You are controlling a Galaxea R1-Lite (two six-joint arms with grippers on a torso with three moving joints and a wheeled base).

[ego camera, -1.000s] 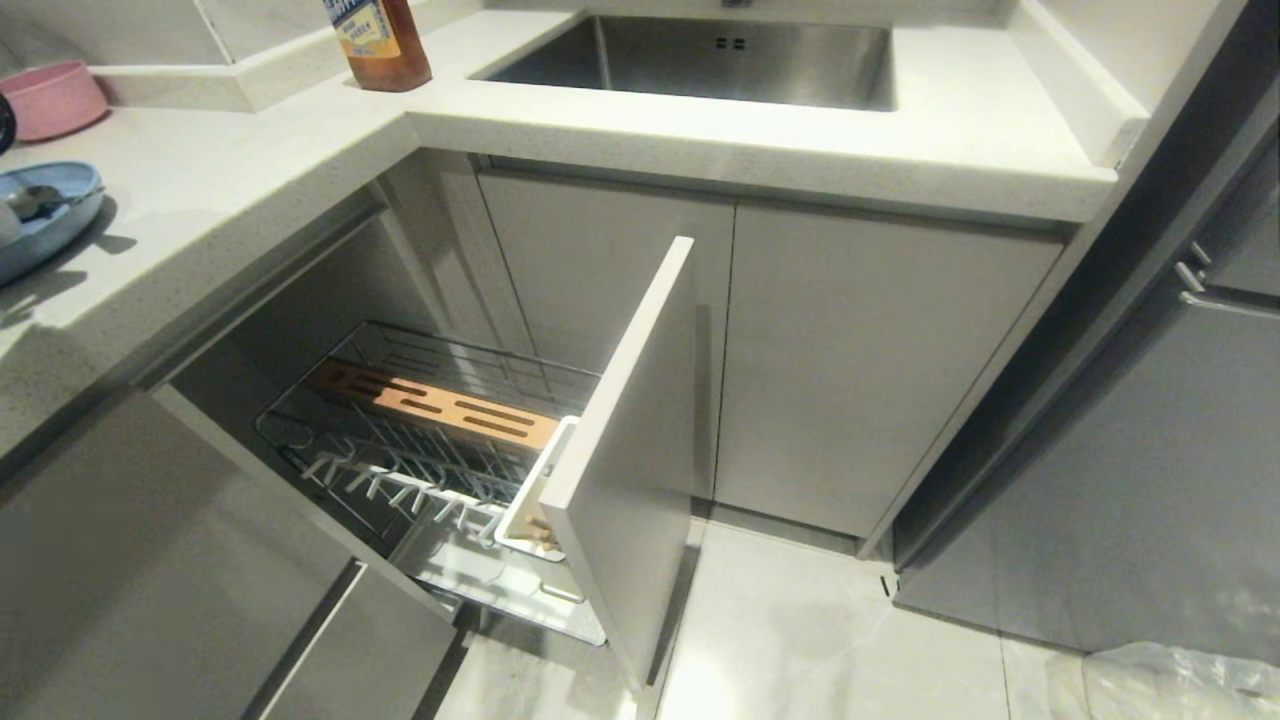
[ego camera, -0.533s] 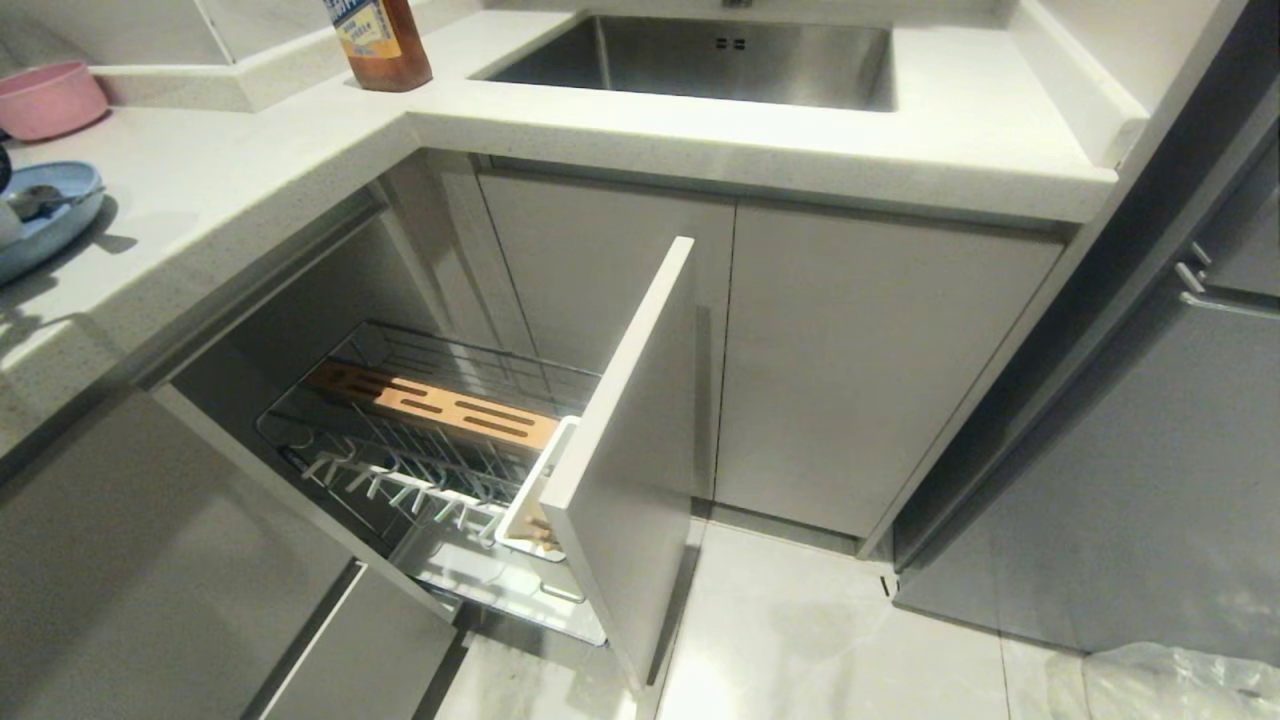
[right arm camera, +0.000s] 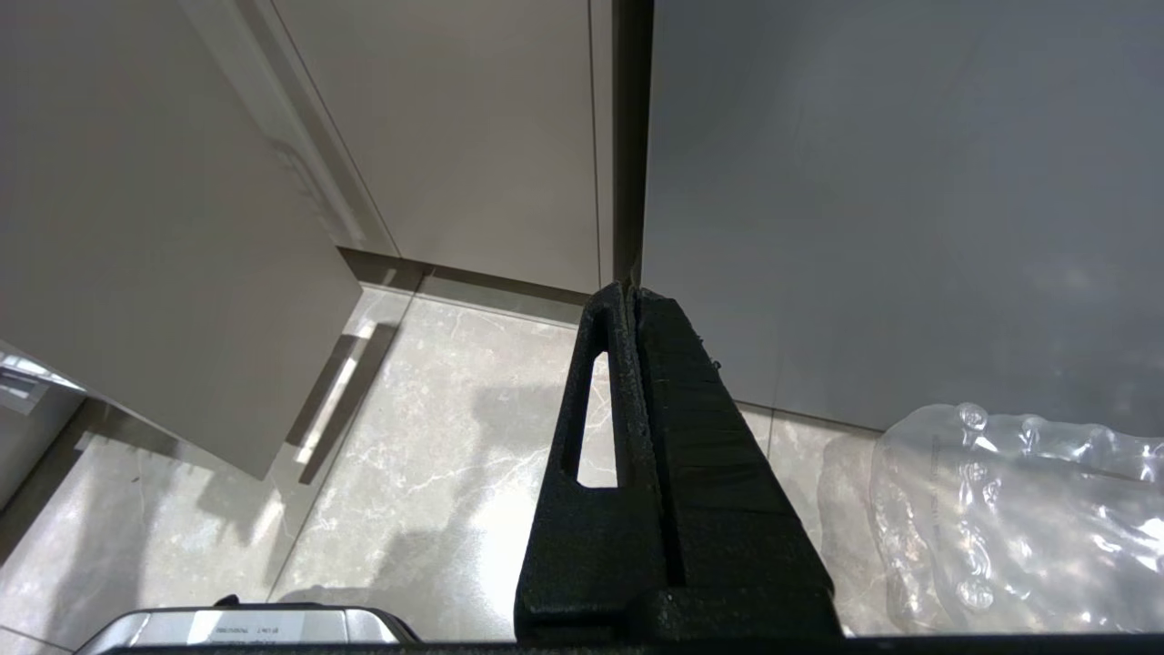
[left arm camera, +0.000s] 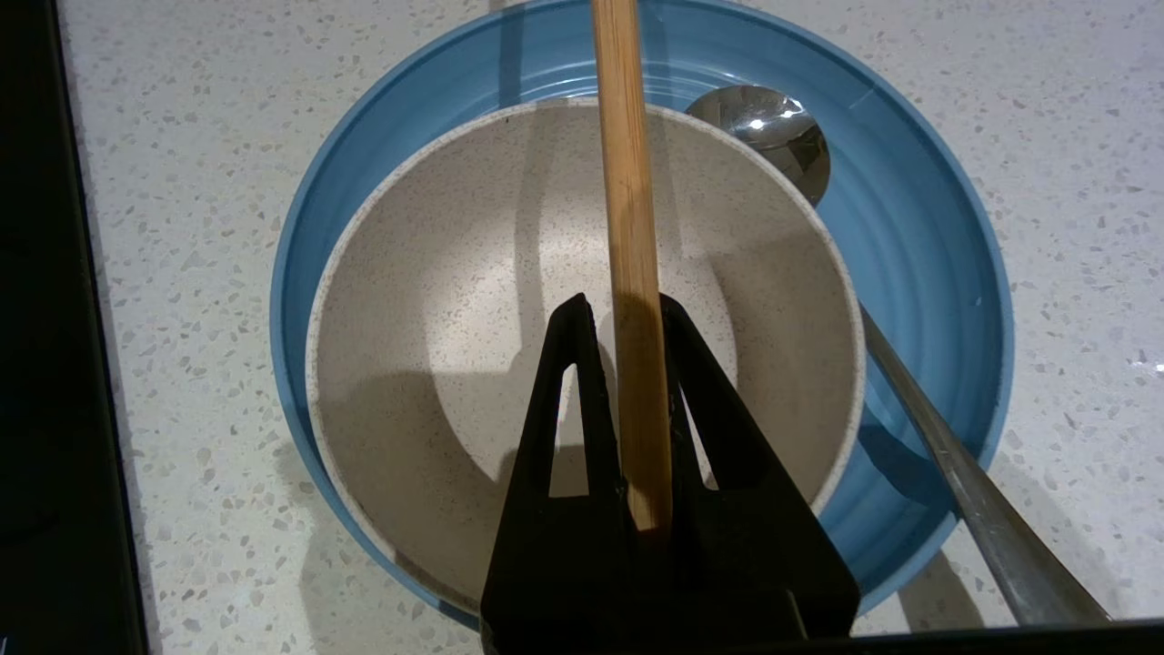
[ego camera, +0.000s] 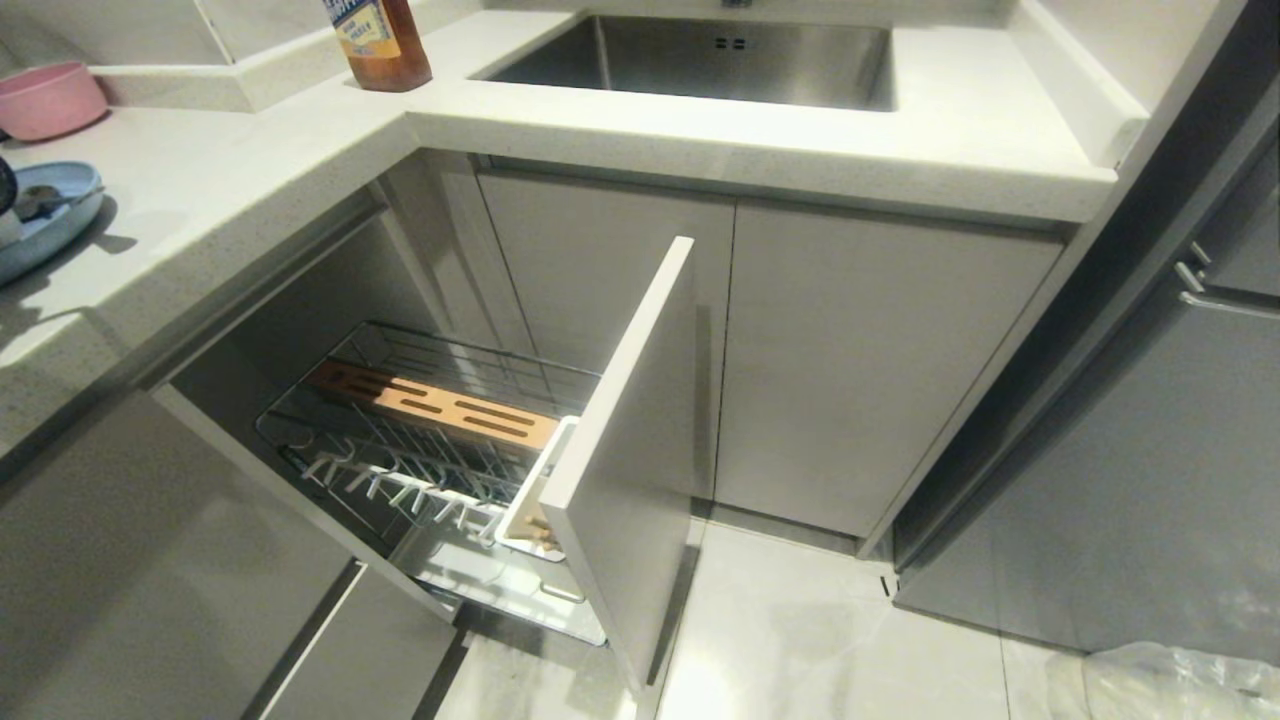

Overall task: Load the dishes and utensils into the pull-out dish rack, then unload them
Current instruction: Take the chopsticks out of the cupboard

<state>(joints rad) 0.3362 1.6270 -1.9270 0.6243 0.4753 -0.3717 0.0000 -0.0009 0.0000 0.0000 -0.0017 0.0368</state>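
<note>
On the speckled counter a light-blue plate (left arm camera: 946, 273) holds a cream speckled bowl (left arm camera: 436, 318), with a metal spoon (left arm camera: 773, 127) lying beside the bowl on the plate. My left gripper (left arm camera: 623, 305) hangs over the bowl, shut on the light-wood chopsticks (left arm camera: 623, 182), which stick out past its fingertips. In the head view the plate (ego camera: 50, 225) shows at the far left edge. The pull-out dish rack (ego camera: 400, 440) stands open below, with its wooden strip (ego camera: 430, 405), white utensil cup (ego camera: 530, 500) and grey drawer front (ego camera: 630, 450). My right gripper (right arm camera: 629, 291) is shut and empty, low over the floor.
A pink bowl (ego camera: 50, 95) and a brown bottle (ego camera: 380, 45) stand on the counter behind the plate. The steel sink (ego camera: 700, 60) lies at the back. A clear plastic bag (right arm camera: 1018, 518) sits on the floor by the grey appliance on the right.
At the head view's far left edge, the dark tip of my left gripper has sunk lower over the plate, and its shadow on the counter has shifted. The rack and right arm are unchanged.
</note>
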